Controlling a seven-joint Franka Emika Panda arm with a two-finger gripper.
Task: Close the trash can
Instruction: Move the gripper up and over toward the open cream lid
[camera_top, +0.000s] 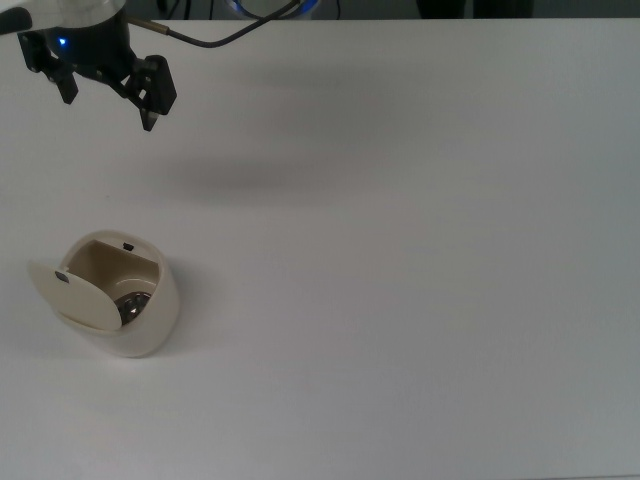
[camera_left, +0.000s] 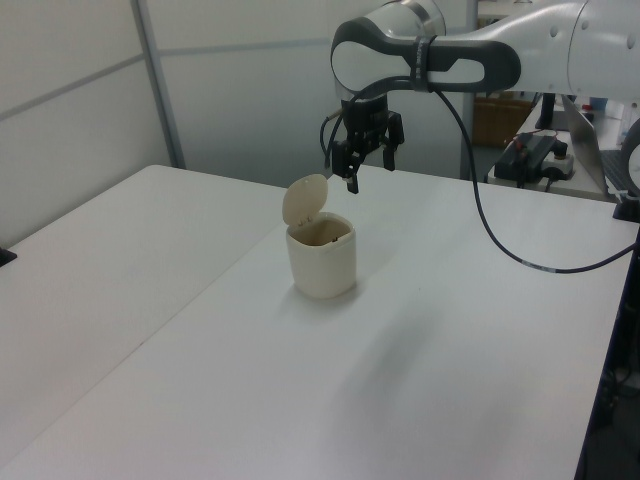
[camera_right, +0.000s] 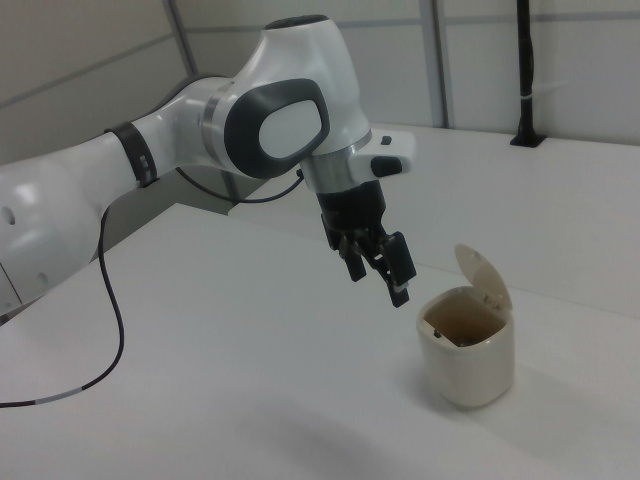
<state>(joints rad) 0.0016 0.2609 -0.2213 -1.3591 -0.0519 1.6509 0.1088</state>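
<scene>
On the white table (camera_top: 420, 300) we see the trash can (camera_top: 135, 310) standing at the top view's lower left, its lid (camera_top: 75, 297) swung up and open. Well apart from it, our gripper (camera_top: 110, 110) hangs in the air with fingers spread, holding nothing

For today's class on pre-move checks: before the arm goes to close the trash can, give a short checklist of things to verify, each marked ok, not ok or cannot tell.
1. Lid stands open, so there is work to do: ok.
2. Trash can upright on the table: ok.
3. Gripper empty: ok.
4. Gripper clear of the lid, nothing touching: ok.
5. Nothing sticking above the trash can's rim to block the lid: ok.
6. Hinge moves freely: cannot tell.
</scene>
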